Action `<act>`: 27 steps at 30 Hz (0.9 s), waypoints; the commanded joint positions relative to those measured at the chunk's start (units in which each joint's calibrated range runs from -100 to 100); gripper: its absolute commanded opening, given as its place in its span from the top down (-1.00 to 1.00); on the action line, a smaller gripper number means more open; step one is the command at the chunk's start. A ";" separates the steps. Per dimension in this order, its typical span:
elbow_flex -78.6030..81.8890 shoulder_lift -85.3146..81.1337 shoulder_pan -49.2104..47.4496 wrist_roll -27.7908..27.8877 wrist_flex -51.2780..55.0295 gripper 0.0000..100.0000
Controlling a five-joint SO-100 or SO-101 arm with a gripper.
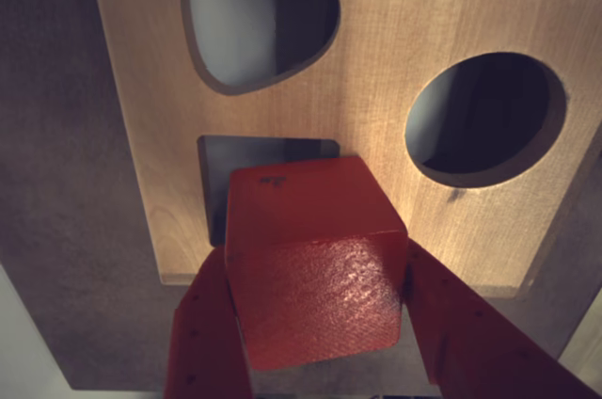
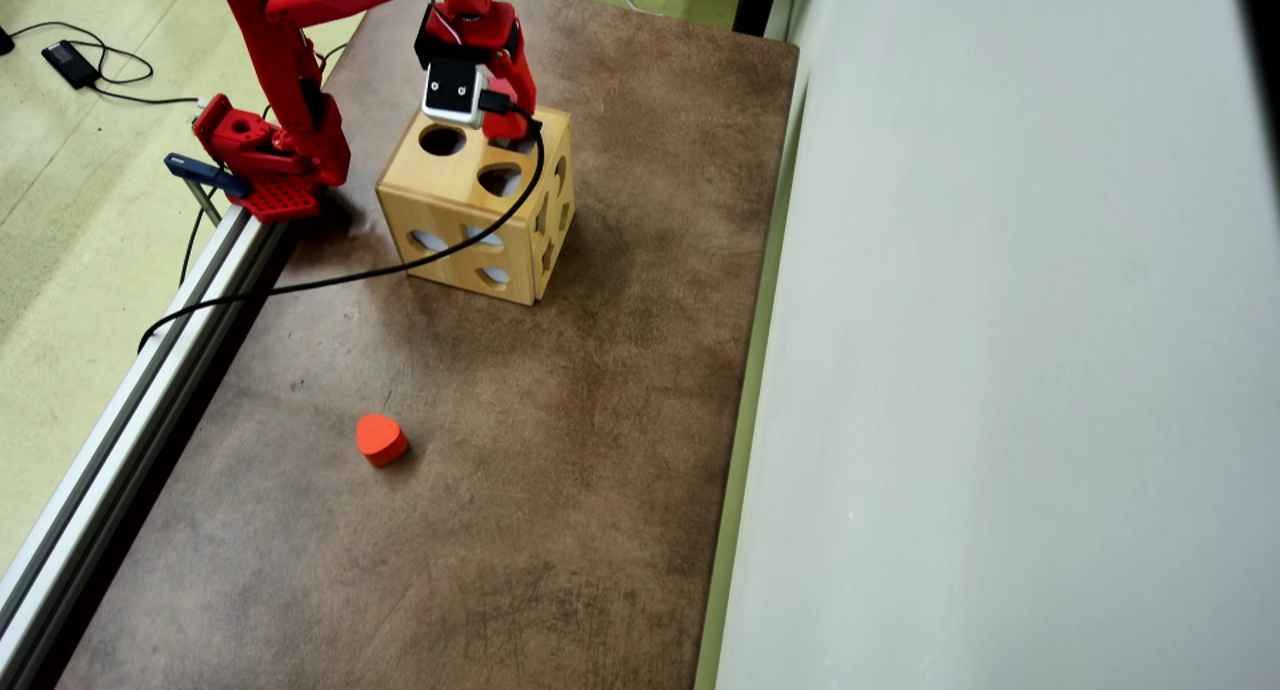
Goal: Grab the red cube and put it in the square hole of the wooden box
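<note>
The fingers pinched the red cube just above the wooden box, partly covering the square hole. Squaring its edges with the cutout seemed wise before release.

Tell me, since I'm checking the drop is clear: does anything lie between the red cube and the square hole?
Nothing. In the wrist view the red cube, clamped by the gripper, hangs partly over the square hole in the wooden box.
</note>
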 commanded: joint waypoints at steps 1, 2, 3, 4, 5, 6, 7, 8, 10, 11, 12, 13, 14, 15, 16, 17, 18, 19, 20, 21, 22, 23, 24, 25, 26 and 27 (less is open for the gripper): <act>-0.84 -1.23 1.44 -0.20 0.65 0.97; -0.84 -1.23 2.19 -0.20 0.65 0.97; -0.84 -1.23 2.78 -0.20 0.65 0.97; -0.84 -1.15 3.00 -0.20 0.65 0.97; -0.93 -1.06 3.08 -0.20 0.65 0.97; -0.93 -0.98 3.08 -0.20 0.65 0.97; -0.93 -0.89 3.08 -0.20 0.65 0.97; -0.93 -0.89 3.08 -0.20 0.65 0.97; -1.55 -0.81 3.00 -0.20 0.65 0.97; -2.27 -0.72 2.86 -0.24 0.65 0.97; -3.34 -0.47 2.48 -0.24 0.57 0.97; -4.50 -0.30 2.41 -0.24 0.57 0.97; -5.40 -0.30 2.41 -0.24 0.57 0.97; -6.02 -0.30 2.41 -0.24 0.57 0.97; -6.29 -0.30 2.41 -0.24 0.57 0.97; -6.29 -0.30 2.41 -0.24 0.57 0.97; -6.29 -0.30 2.34 -0.24 0.57 0.97; -6.29 -0.30 2.34 -0.29 0.57 0.97; -6.29 -0.30 2.34 -0.29 0.57 0.97; -6.29 -0.30 2.34 -0.29 0.57 0.97; -6.29 -0.21 2.34 -0.49 0.57 0.97; -6.11 -0.21 2.34 -0.98 0.57 0.97; -6.11 -0.21 2.34 -1.56 0.57 0.97; -6.11 -0.21 2.26 -2.10 0.57 0.97; -6.02 -0.21 2.26 -2.20 0.57 0.97; -5.85 -0.21 2.26 -2.20 0.57 0.97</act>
